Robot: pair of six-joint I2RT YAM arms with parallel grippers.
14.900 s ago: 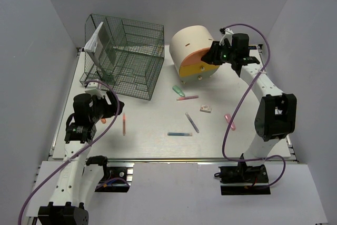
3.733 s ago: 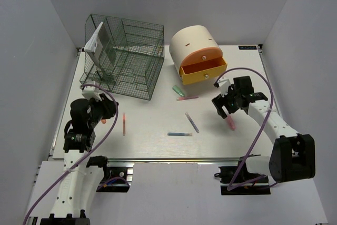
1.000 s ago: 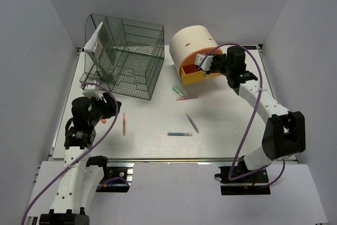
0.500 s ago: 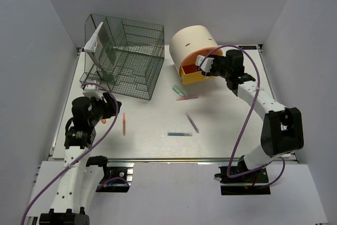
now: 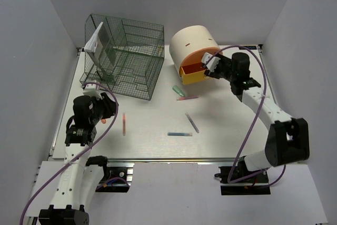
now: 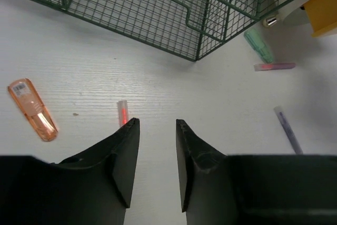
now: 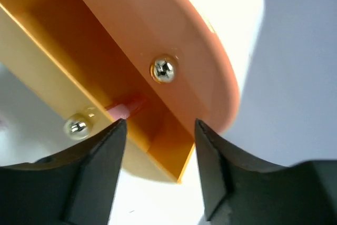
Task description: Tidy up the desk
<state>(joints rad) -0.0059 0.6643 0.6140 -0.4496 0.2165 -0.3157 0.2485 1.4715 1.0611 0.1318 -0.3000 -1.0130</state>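
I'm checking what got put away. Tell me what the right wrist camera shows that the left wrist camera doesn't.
Right wrist only: the inside of the open drawer, with a pink item lying in it. Left wrist only: the wire rack, an orange clear piece, loose pens. Both: the white desk and part of the orange drawer.

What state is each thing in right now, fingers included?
drawer: open, pink item inside.
left fingers: open, empty, over the desk.
right fingers: open, empty, at the drawer.
rack: upright, paper standing at its left end.
pens: loose, lying flat on the desk.
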